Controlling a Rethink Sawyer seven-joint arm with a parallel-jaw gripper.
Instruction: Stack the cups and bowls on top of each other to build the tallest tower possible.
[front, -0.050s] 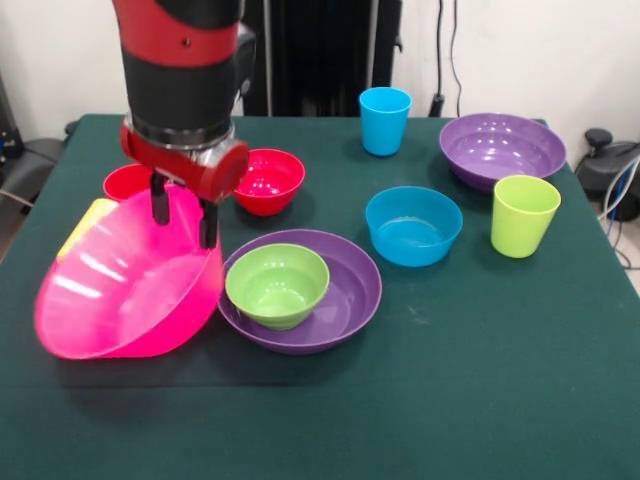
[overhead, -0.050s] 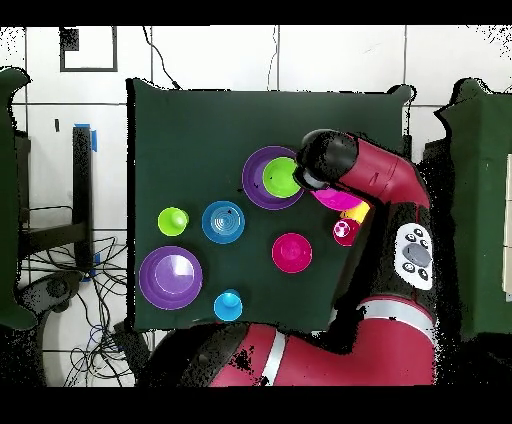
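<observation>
Clearly the pink bowl (front, -0.050s: 125, 280) hangs tilted over the table, its rim pinched in the gripper (front, -0.050s: 183, 215) — it should be levelled before release, with the green bowl (front, -0.050s: 277, 284) nested afterward.

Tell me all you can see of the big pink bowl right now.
The large pink bowl is glossy plastic, deep and round, by far the biggest vessel here. It is tipped steeply, its opening facing the camera's left, and sits at the table's left side in the front view. The gripper has its jaws astride the raised rim. A yellow cup shows behind it.
</observation>
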